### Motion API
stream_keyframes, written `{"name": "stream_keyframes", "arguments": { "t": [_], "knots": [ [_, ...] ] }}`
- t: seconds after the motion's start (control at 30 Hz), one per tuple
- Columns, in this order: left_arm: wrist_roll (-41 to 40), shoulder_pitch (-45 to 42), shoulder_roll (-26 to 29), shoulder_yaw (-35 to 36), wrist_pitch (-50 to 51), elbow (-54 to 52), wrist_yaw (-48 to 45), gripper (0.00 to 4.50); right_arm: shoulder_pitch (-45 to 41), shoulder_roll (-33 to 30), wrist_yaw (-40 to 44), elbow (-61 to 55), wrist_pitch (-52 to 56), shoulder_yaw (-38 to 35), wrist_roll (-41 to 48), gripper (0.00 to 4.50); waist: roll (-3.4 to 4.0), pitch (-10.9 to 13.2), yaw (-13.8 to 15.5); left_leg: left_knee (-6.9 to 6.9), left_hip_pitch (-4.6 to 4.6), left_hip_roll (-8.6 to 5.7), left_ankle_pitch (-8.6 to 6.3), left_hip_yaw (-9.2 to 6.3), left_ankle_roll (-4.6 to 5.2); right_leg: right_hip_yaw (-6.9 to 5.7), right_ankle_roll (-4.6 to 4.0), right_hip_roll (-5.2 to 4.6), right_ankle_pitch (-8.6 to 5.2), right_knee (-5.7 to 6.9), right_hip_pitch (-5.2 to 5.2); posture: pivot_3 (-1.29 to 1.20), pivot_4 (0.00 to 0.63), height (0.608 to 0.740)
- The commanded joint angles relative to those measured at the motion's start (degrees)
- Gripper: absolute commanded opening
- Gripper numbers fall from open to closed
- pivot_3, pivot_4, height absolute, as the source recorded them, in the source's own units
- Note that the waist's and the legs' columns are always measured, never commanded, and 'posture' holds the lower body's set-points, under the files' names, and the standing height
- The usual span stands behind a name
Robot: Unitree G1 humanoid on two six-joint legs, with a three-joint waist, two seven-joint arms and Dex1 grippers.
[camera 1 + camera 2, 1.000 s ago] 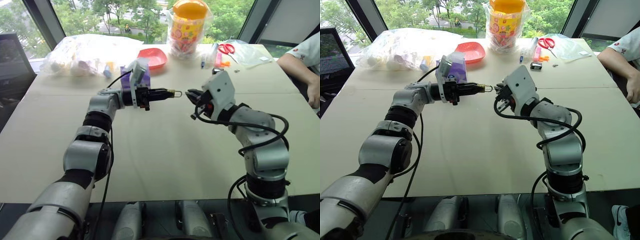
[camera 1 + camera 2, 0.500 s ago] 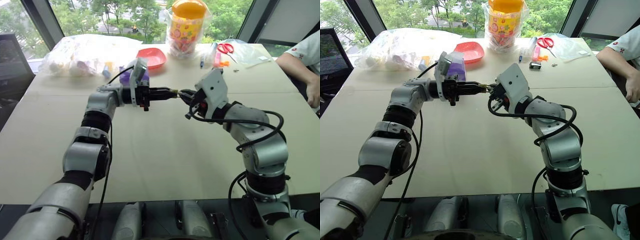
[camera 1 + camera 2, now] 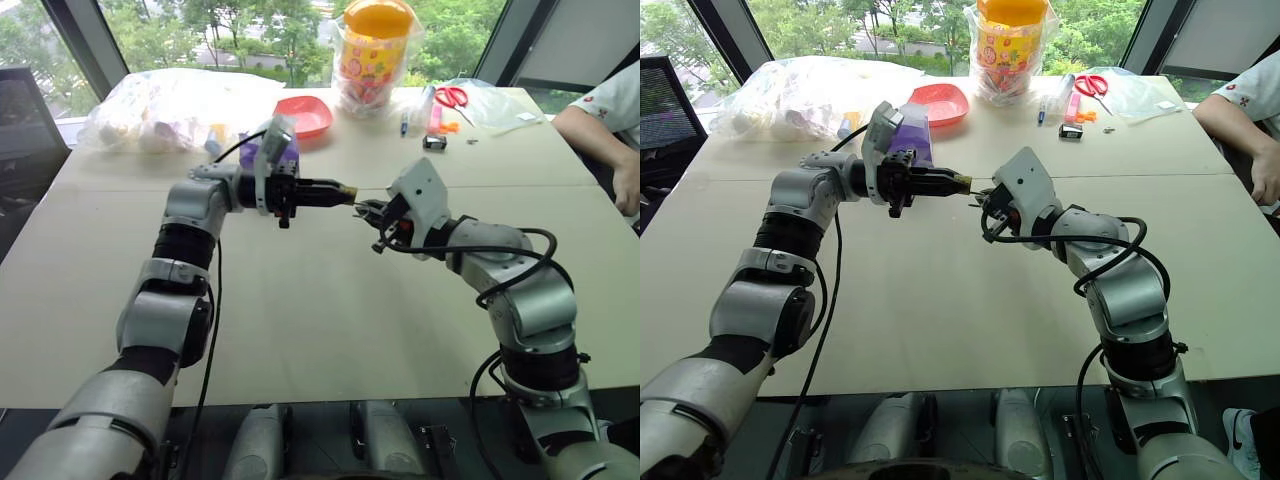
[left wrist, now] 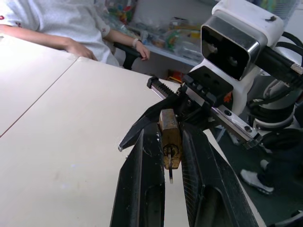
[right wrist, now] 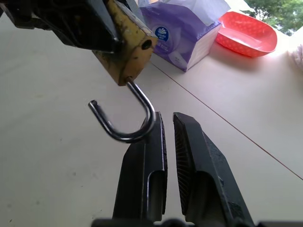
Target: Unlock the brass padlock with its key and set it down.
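Brass padlock [image 4: 169, 142] sits clamped between the left fingers [image 4: 142, 189], held level above the counter [image 3: 330, 320] with the key [image 4: 170, 174] in its keyhole. Its shackle [image 5: 128, 120] hangs sprung open, so unlocking looks done. The right fingers [image 5: 189, 156] are together, empty, just beside the shackle, likely for steadying it.

An office-like test room, by the look of it: a wide beige table [image 3: 320, 330] under tall windows [image 3: 200, 25] facing green trees. Supplies clutter the far edge, with scissors [image 3: 453, 96], a red tray [image 3: 305, 115], bagged items [image 3: 170, 105] and a toy jar [image 3: 376, 50]. A seated person [image 3: 610, 120] rests an arm there.
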Motion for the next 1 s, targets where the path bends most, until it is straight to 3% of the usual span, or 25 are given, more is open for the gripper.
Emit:
{"name": "stream_keyframes", "arguments": {
  "t": [0.03,0.2,0.5,0.6,1.0],
  "knots": [
    [-0.6,-2.3,-0.2,1.0,-2.1,1.3,0.7,0.00,-0.4,-0.8,-0.7,-3.6,0.1,-0.9,1.6,0.38,0.00,0.0,0.0,0.00,0.00,0.00,0.00,0.00,0.00,0.00,0.00,0.00,0.00,0.00,0.00,0.00,0.150,0.740],
    [-0.7,-4.0,-0.8,1.5,-3.6,4.9,1.6,0.00,1.4,-2.4,-1.7,-3.8,0.0,-1.3,1.9,0.38,0.00,0.0,0.1,0.00,0.00,0.00,0.00,0.00,0.00,0.00,0.00,0.00,0.00,-0.01,0.00,0.00,0.150,0.740],
    [1.5,-4.8,-2.3,2.2,-6.0,11.3,6.2,0.00,13.4,-12.5,-1.7,-4.9,-4.3,-1.4,-1.5,0.38,-0.02,0.0,0.1,0.00,-0.03,-0.04,-0.05,0.03,0.09,0.02,0.01,-0.04,-0.01,-0.12,0.03,0.00,0.150,0.740],
    [4.2,-3.7,-4.6,2.0,-7.7,17.0,14.3,0.00,15.8,-15.5,-1.7,-6.3,-4.3,-3.2,-1.6,0.38,-0.01,0.0,0.2,0.00,0.00,-0.03,-0.05,0.03,0.09,0.02,0.02,0.00,-0.01,-0.09,0.03,0.00,0.150,0.740],
    [5.0,-3.5,-11.7,5.3,-5.5,28.1,18.9,0.00,15.2,-19.8,-1.6,-10.5,-2.2,-3.0,-0.9,0.38,-0.07,0.0,0.2,0.02,-0.01,-0.01,-0.05,0.03,0.09,0.02,0.02,-0.01,-0.01,-0.13,0.03,0.00,0.150,0.740]
  ]
}}
